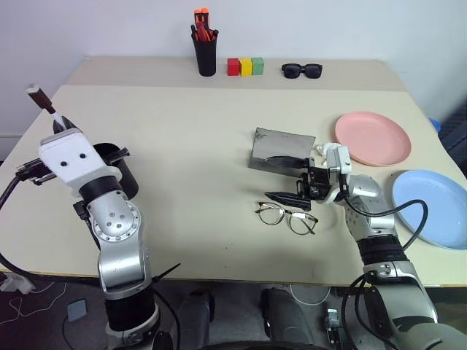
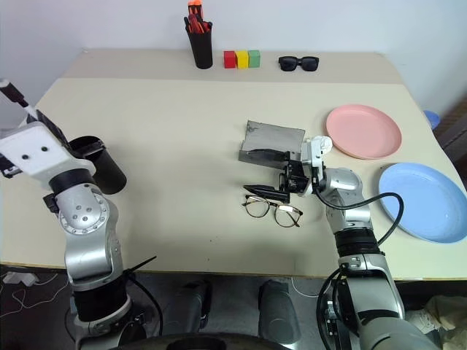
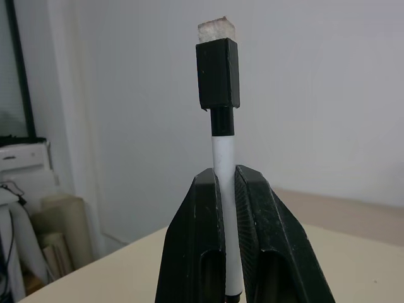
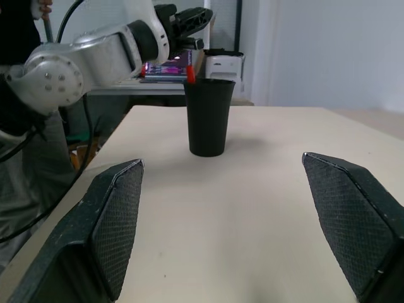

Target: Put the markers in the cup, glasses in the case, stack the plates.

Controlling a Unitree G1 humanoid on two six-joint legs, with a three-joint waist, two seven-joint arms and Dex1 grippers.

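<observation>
My left gripper (image 3: pixel 226 173) is shut on the white marker with a black cap (image 3: pixel 222 145), held up at the table's left edge (image 1: pixel 42 100). The black cup (image 1: pixel 118 169) stands just behind that arm, partly hidden by it. In the right wrist view a red tip (image 4: pixel 190 74) pokes above the cup's rim (image 4: pixel 208 117). My right gripper (image 1: pixel 286 179) is open and empty, between the open grey case (image 1: pixel 281 148) and the wire-framed glasses (image 1: pixel 286 216) lying on the table. The pink plate (image 1: pixel 372 137) and the blue plate (image 1: pixel 430 208) lie apart at the right.
A black pen holder with orange-red pens (image 1: pixel 206 51), coloured blocks (image 1: pixel 244 67) and black sunglasses (image 1: pixel 301 70) line the far edge. The blue plate reaches the table's right edge.
</observation>
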